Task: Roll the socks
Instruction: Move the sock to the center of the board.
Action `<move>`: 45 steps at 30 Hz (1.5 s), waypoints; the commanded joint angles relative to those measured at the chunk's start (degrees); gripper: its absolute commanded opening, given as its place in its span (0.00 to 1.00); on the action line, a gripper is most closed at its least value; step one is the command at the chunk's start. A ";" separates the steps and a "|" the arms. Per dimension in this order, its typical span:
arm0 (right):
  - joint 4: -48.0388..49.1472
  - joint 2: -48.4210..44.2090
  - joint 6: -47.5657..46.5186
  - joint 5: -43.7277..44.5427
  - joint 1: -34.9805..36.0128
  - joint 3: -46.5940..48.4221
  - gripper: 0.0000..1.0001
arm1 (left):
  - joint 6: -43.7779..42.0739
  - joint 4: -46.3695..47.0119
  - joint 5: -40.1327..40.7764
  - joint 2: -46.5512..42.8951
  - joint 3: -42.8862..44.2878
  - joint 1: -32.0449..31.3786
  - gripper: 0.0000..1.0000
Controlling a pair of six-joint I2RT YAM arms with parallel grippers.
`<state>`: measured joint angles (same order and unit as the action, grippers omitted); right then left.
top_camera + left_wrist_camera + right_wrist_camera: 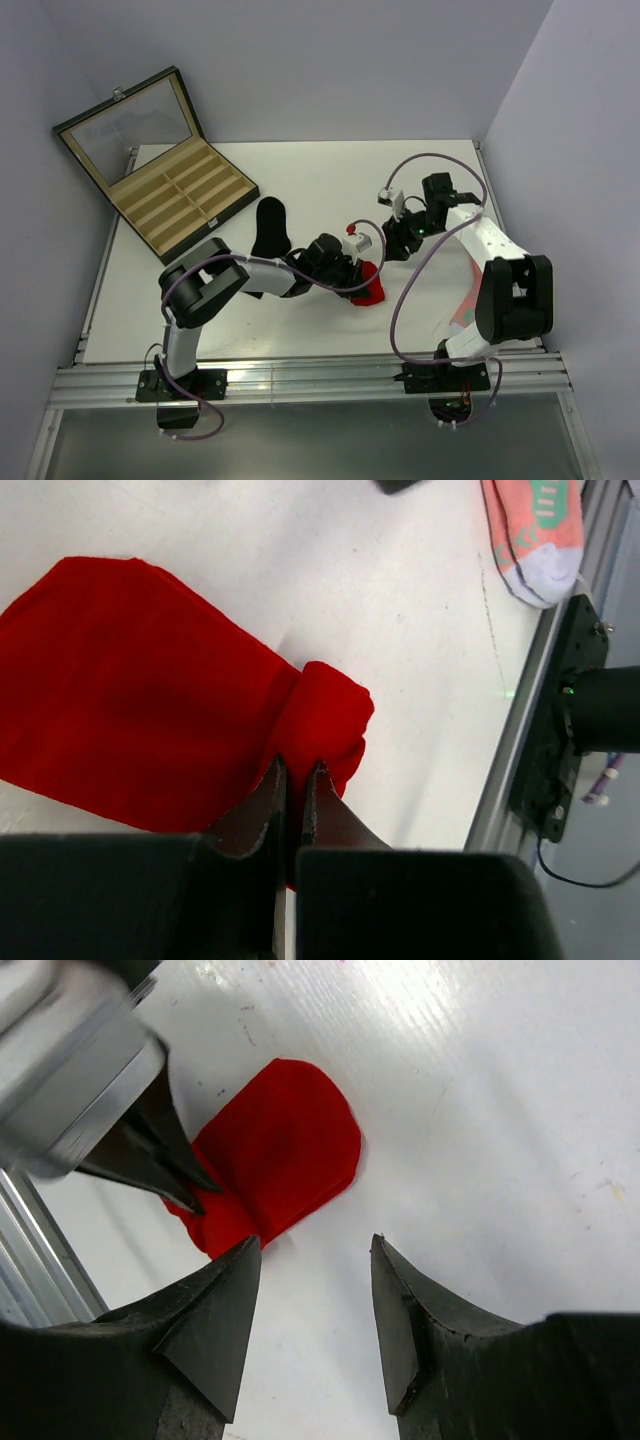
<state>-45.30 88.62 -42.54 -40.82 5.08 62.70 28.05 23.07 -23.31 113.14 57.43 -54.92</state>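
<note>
Near edge: red sock (130, 680) lies flat on the worktop (300, 330), one end turned into a short roll. Left tool (295, 772) is clenched on that roll, fingertips pinching the fabric. The unrolled length runs straight away from the roll, so rolling has to travel along that axis toward the rounded end. Just beyond: right tool (315, 1245) released, jaws half open, off the cloth, the rounded end ahead of it. Farther back: black sock (270, 228), flat, untouched, nearer the left arm.
</note>
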 commanded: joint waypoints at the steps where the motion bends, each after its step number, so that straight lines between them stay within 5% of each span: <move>1: 1.45 -3.53 -2.53 -2.60 -1.65 -3.27 0.55 | 0.60 -14.45 -4.53 5.59 -1.01 0.77 0.00; 17: -0.41 -14.52 -24.69 -2.60 -0.61 -18.13 0.52 | 4.11 -26.75 -13.69 10.08 4.97 4.90 0.00; 45: 13.39 -24.28 -15.29 14.27 26.81 -29.03 0.52 | 3.85 -38.36 -16.77 16.14 12.97 7.45 0.00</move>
<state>-34.48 65.71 -59.16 -29.36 29.54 34.85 36.29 -2.94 -50.11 123.66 72.73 -47.31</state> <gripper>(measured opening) 0.519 0.060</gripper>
